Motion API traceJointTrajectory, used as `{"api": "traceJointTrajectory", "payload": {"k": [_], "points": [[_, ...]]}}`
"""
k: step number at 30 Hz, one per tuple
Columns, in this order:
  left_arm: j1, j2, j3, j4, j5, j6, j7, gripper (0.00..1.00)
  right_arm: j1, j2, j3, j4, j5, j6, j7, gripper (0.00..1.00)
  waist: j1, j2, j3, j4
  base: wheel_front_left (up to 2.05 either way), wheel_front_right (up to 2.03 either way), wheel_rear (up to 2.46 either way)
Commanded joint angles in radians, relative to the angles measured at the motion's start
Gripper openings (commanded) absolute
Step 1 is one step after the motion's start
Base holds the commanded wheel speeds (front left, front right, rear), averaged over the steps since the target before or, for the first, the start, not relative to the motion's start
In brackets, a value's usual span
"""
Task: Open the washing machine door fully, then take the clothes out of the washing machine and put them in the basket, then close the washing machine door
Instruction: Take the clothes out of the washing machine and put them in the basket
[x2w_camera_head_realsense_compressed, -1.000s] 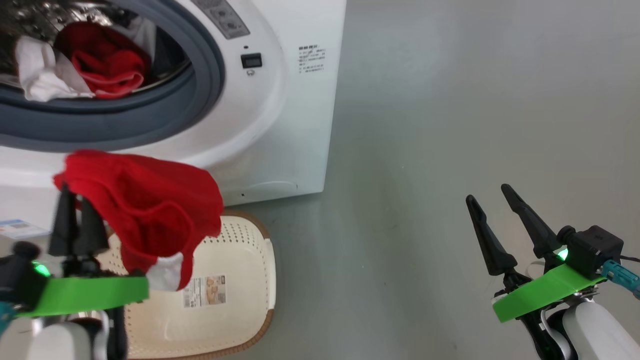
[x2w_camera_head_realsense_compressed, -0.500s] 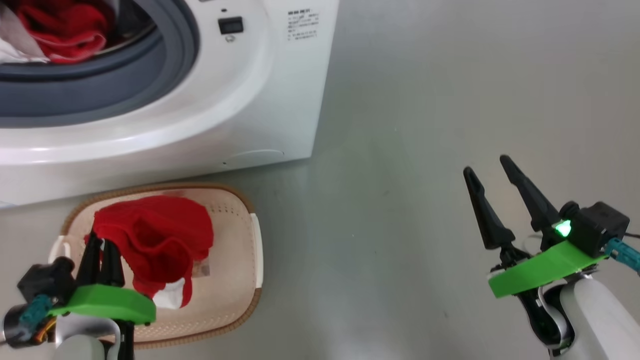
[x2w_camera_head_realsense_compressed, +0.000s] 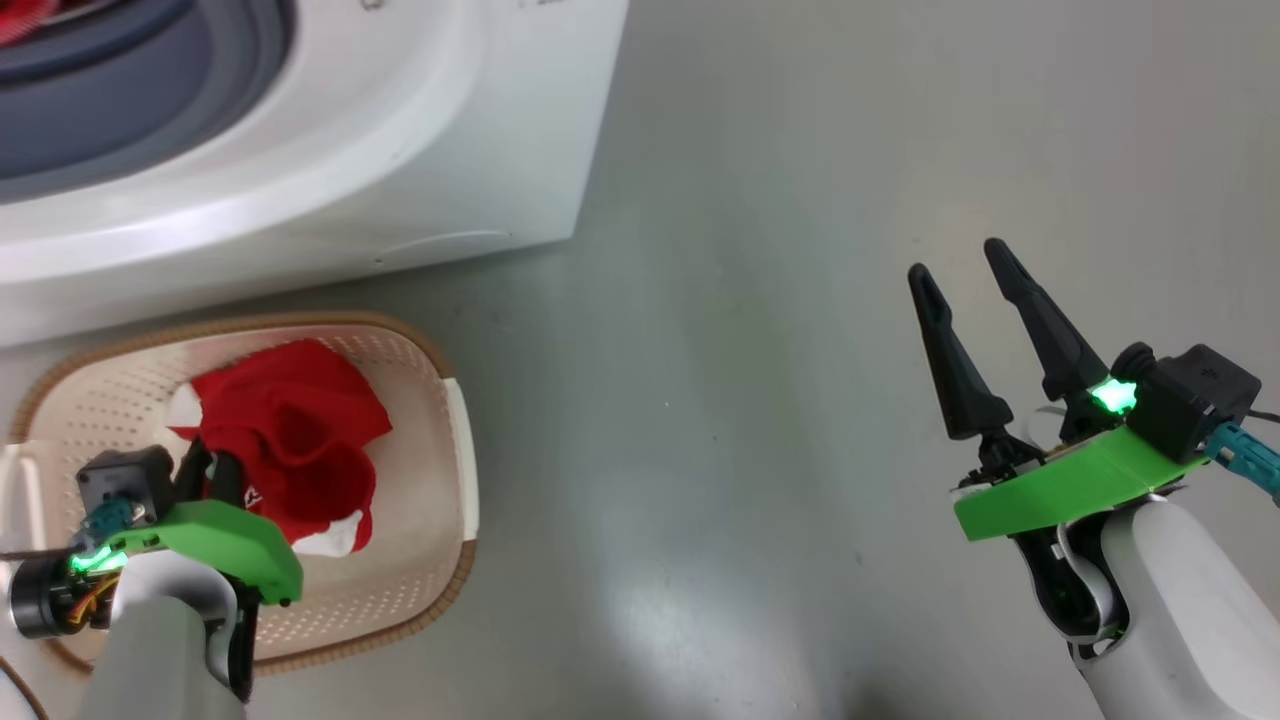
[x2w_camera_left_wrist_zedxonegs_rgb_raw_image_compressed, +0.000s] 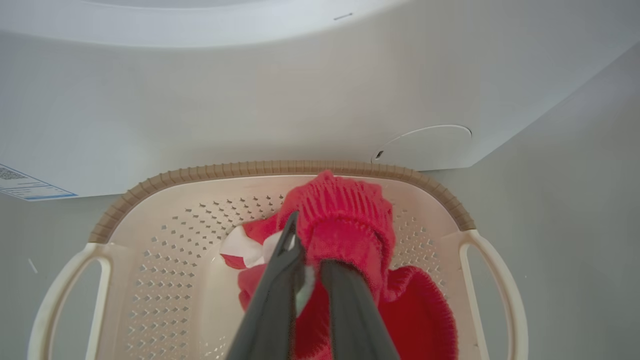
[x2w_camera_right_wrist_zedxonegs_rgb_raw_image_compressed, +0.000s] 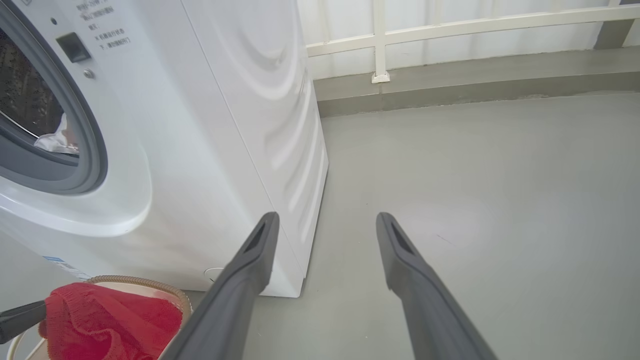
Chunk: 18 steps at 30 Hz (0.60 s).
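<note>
The cream basket (x2w_camera_head_realsense_compressed: 425, 480) stands on the floor against the front of the white washing machine (x2w_camera_head_realsense_compressed: 400, 150). Inside it my left gripper (x2w_camera_head_realsense_compressed: 212, 470) is shut on a red garment with white bands (x2w_camera_head_realsense_compressed: 290, 440). In the left wrist view the red garment (x2w_camera_left_wrist_zedxonegs_rgb_raw_image_compressed: 345, 220) drapes over my nearly closed gripper (x2w_camera_left_wrist_zedxonegs_rgb_raw_image_compressed: 307, 250), above the basket's floor (x2w_camera_left_wrist_zedxonegs_rgb_raw_image_compressed: 175, 280). My right gripper (x2w_camera_head_realsense_compressed: 955, 260) hangs open and empty over the bare floor to the right. More white cloth (x2w_camera_right_wrist_zedxonegs_rgb_raw_image_compressed: 55, 142) lies in the drum behind the grey ring (x2w_camera_right_wrist_zedxonegs_rgb_raw_image_compressed: 95, 150). The door is out of view.
Grey floor (x2w_camera_head_realsense_compressed: 750, 300) spreads to the right of the machine and the basket. In the right wrist view a white railing (x2w_camera_right_wrist_zedxonegs_rgb_raw_image_compressed: 380, 45) and a low kerb run along the back. A blue-edged label (x2w_camera_left_wrist_zedxonegs_rgb_raw_image_compressed: 25, 185) sits low on the machine's front.
The head camera has tilted down, so the machine slid up the view. My left gripper came down from in front of the drum into the basket with the red garment. The right gripper stayed open.
</note>
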Motion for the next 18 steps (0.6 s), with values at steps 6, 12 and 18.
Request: {"api": "traceJointTrajectory", "payload": {"k": [6, 12, 18], "points": [[-0.054, 0.065, 0.009, 0.112, 0.023, 0.024, -0.005, 0.0, -0.023, 0.003, 0.035, -0.035, 0.01, 0.006, -0.006, 1.0, 0.0, -0.0001, 0.074, -0.049, 0.0, 0.0, 0.0], [-0.099, 0.086, 0.001, 0.19, 0.025, 0.036, -0.005, 0.0, -0.038, 0.004, 0.043, -0.041, 0.009, 0.006, -0.006, 1.0, 0.0, -0.0001, 0.114, -0.061, 0.0, 0.0, 0.0], [-0.14, 0.093, -0.019, 0.24, 0.032, 0.039, -0.005, 0.0, -0.043, 0.0, 0.039, -0.044, 0.006, 0.006, -0.006, 1.0, 0.0, -0.0001, 0.146, -0.055, 0.0, 0.0, 0.0]]}}
